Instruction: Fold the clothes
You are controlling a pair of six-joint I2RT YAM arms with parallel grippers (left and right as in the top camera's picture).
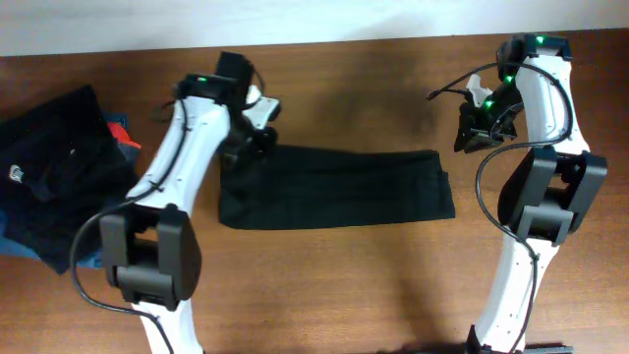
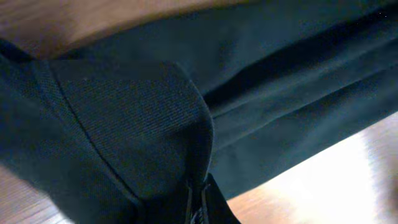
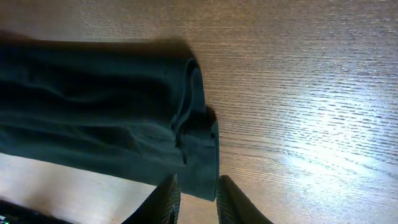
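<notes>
- No words, numbers or brand names can be read in any of the three views.
- A small white mark (image 1: 17, 173) is seen on the pile of dark clothes (image 1: 59, 167) at the left edge of the tabletop (image 1: 344, 285) in the overhead view. It is too small and blurred for any letters or shape to be made out.
</notes>
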